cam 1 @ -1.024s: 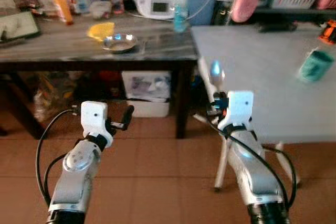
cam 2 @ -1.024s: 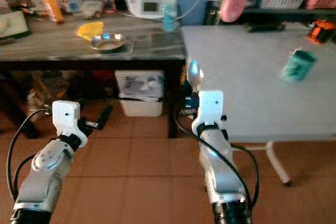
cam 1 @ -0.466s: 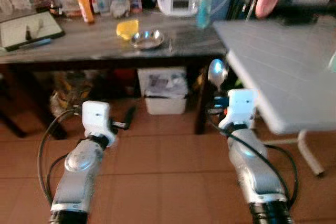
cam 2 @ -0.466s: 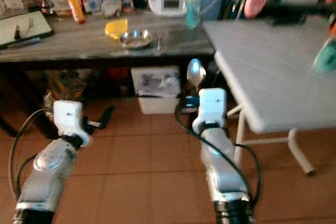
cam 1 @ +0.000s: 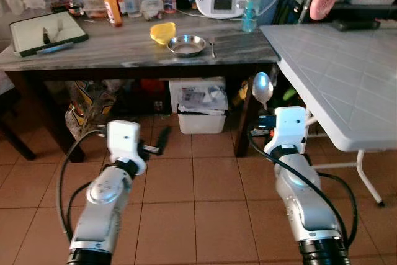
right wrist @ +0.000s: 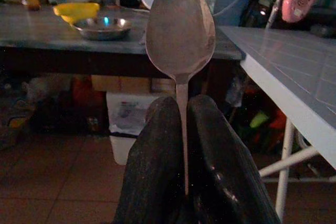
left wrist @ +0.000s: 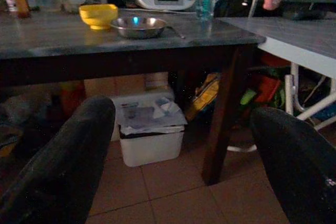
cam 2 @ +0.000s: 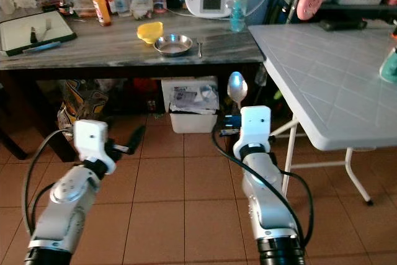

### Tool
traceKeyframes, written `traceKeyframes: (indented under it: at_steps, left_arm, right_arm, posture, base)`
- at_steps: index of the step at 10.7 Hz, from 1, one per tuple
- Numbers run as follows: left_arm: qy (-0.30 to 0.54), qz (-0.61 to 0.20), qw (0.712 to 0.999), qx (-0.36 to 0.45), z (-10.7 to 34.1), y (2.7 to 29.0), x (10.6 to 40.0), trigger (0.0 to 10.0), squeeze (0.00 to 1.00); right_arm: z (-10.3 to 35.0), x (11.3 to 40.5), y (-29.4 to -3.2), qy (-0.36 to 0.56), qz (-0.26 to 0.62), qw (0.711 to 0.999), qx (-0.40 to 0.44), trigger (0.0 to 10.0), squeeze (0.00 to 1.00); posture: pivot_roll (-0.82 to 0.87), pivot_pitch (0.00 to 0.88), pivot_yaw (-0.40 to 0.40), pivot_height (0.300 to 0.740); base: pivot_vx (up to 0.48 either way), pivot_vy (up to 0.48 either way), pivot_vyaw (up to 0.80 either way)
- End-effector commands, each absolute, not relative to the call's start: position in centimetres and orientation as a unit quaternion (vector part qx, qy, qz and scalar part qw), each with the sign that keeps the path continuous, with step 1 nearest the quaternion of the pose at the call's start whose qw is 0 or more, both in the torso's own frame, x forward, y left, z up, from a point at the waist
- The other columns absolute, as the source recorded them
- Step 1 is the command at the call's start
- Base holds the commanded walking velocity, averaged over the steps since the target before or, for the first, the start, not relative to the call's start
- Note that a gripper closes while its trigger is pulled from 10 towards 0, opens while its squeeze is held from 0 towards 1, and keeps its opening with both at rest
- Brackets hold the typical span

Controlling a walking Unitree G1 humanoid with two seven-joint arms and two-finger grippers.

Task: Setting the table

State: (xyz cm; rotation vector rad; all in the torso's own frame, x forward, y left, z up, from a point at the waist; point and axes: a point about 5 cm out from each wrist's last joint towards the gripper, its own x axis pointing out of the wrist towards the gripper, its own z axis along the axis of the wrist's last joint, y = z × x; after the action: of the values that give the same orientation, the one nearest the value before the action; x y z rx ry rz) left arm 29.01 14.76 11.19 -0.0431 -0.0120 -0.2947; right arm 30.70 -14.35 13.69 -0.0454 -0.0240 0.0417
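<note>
Since one second ago the view has turned left, so the white folding table [cam 1: 335, 85] now sits at the right edge. Nearest, the right gripper [right wrist: 181, 129] pinches a spoon [right wrist: 180, 30] upright by its handle, and the left gripper [left wrist: 181, 166] hangs with fingers spread wide. Farther, on the dark wooden table [cam 1: 124, 44], a steel bowl [cam 1: 187, 44] stands just beside a yellow bowl [cam 1: 162, 31], perhaps touching.

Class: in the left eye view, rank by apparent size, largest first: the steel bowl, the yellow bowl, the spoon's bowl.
1. steel bowl
2. yellow bowl
3. spoon, its bowl end

The spoon is nearer the camera, held in the right gripper, so its true size is likely smaller than it looks.
</note>
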Motion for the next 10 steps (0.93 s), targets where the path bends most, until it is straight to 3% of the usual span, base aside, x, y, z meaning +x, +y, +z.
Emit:
traceKeyframes:
  at_steps: [1, 4, 10]
  left_arm:
    - [-0.01, -0.143, 0.99, -0.017, 11.41, 14.97, 29.17, 10.0, 0.0]
    - [-0.009, -0.15, 0.988, -0.022, 11.37, 14.75, 29.19, 10.0, 0.0]
    - [-0.021, -0.171, 0.984, -0.043, 11.74, 14.41, 29.08, 10.0, 0.0]
  right_arm:
    - [14.35, 30.83, -14.4, -0.024, 0.017, 0.999, -0.022, 10.0, 0.0]
    - [14.33, 30.8, -14.52, -0.023, 0.014, 0.999, -0.018, 10.0, 0.0]
    - [14.44, 30.84, -14.69, -0.027, 0.009, 1.0, -0.014, 10.0, 0.0]
  posture:
    - [0.05, 0.0, 0.022, 0.74]
    - [0.05, 0.0, 0.022, 0.74]
    - [0.05, 0.0, 0.025, 0.74]
  base:
    - [0.0, 0.0, 0.57]
    - [0.0, 0.0, 0.54]
    - [0.0, 0.0, 0.0]
